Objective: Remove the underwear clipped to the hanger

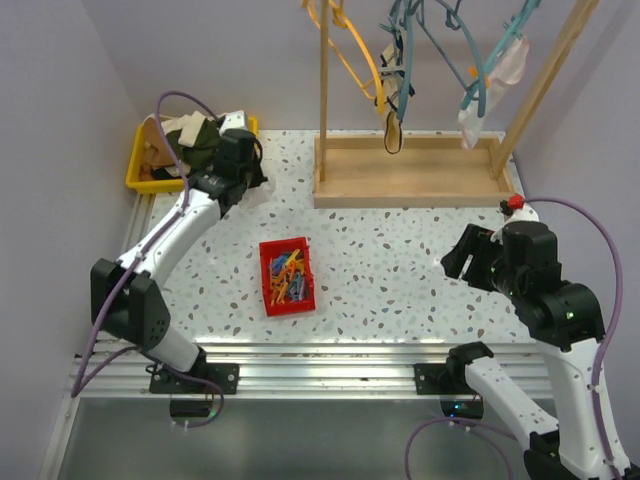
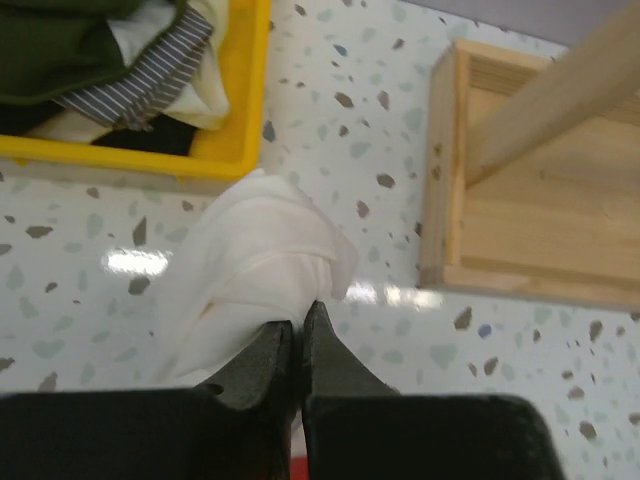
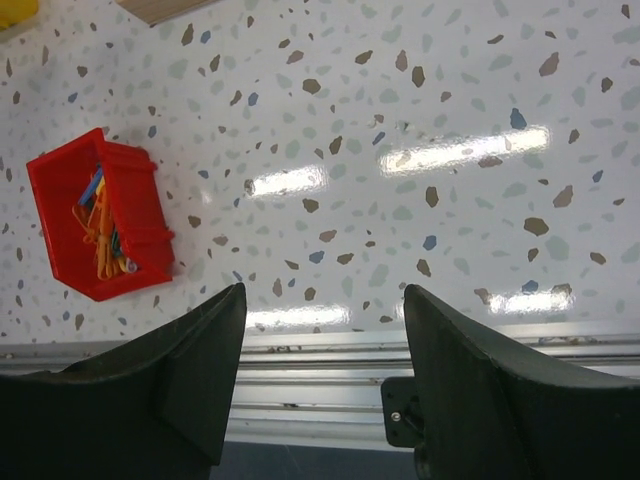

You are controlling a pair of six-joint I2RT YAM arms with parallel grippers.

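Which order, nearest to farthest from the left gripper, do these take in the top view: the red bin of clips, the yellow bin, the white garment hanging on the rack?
Measured from the left gripper, which is shut on a white cloth:
1. Yellow bin: right beside the gripper, at the back left.
2. Red bin: mid-table, toward the near edge.
3. White garment: hanging at the rack's far right end.

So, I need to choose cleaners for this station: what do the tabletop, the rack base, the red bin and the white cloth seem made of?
Tabletop: speckled terrazzo-look stone or laminate, glossy, since lamps mirror in it. Rack base: pale bare wood, grain showing. Red bin: moulded plastic, probably, with a smooth sheen. White cloth: soft thin fabric, draping in folds.
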